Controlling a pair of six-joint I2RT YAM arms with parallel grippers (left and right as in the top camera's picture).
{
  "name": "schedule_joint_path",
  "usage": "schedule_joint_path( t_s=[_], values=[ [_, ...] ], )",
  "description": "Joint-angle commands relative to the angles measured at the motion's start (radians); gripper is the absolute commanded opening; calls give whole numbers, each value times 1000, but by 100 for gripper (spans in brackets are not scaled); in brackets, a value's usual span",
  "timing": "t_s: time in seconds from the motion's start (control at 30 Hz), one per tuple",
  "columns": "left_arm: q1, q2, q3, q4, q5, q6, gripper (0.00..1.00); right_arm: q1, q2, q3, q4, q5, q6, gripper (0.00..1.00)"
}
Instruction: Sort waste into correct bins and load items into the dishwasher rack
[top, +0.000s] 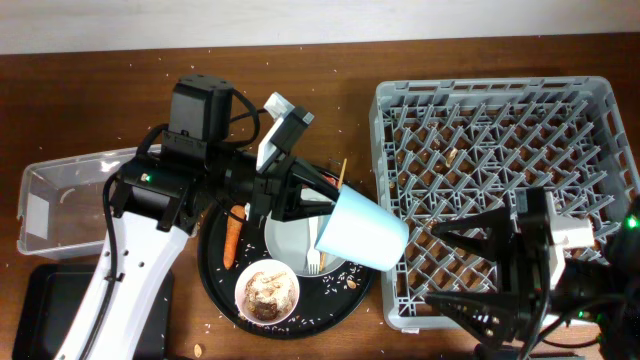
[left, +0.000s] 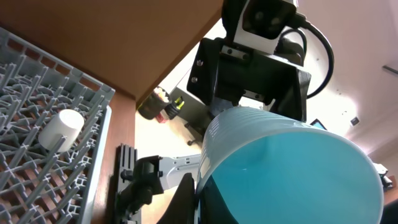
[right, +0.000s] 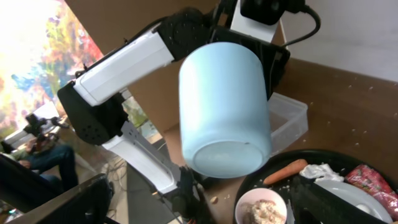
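My left gripper (top: 300, 205) is shut on the rim of a light-blue cup (top: 360, 232) and holds it tilted in the air, between the round black tray and the grey dishwasher rack (top: 480, 90). In the left wrist view the jaws (left: 198, 208) pinch the cup (left: 286, 168) wall. A white cup (left: 61, 127) stands in the rack (left: 37, 162). My right gripper (top: 445, 268) is open and empty over the rack's front. On the round tray lie a carrot (top: 231, 240), a white plate (top: 290, 240) with a fork (top: 313, 262), and a bowl of food scraps (top: 267, 292).
The clear tub (top: 60, 200) and the shallow black tray (top: 30, 310) sit at the far left. A chopstick (top: 340, 172) lies across the white plate. The right wrist view shows the tissue (right: 320, 171) and red wrapper (right: 373, 180).
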Motion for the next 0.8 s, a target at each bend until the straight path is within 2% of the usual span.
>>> schedule_joint_path(
  t_s=[0.0,0.07,0.27,0.33,0.47,0.5,0.53,0.57,0.6,0.7,0.77],
  values=[
    [-4,2,6,35,-5,22,0,53,64,6,4,-4,16,89],
    [-4,2,6,78,-24,22,0,108,117,6,35,19,16,83],
    [-4,2,6,89,-112,22,0,340,251,6,266,23,96,82],
    [-4,2,6,89,-137,22,0,354,259,6,279,41,113,71],
    [-3,2,6,108,-153,22,0,354,235,6,279,137,130,63],
    [-4,2,6,115,-155,22,7,353,228,6,280,166,143,63],
    [-3,2,6,116,-179,22,51,352,216,9,280,208,148,62],
    [-3,2,6,116,-198,22,87,345,205,14,280,250,174,62],
    [-1,2,6,116,-233,22,99,303,183,22,278,314,235,59],
    [0,2,6,114,-310,22,99,134,125,28,242,341,283,58],
    [0,2,6,111,-310,22,99,-60,91,28,106,516,320,58]
  ],
)
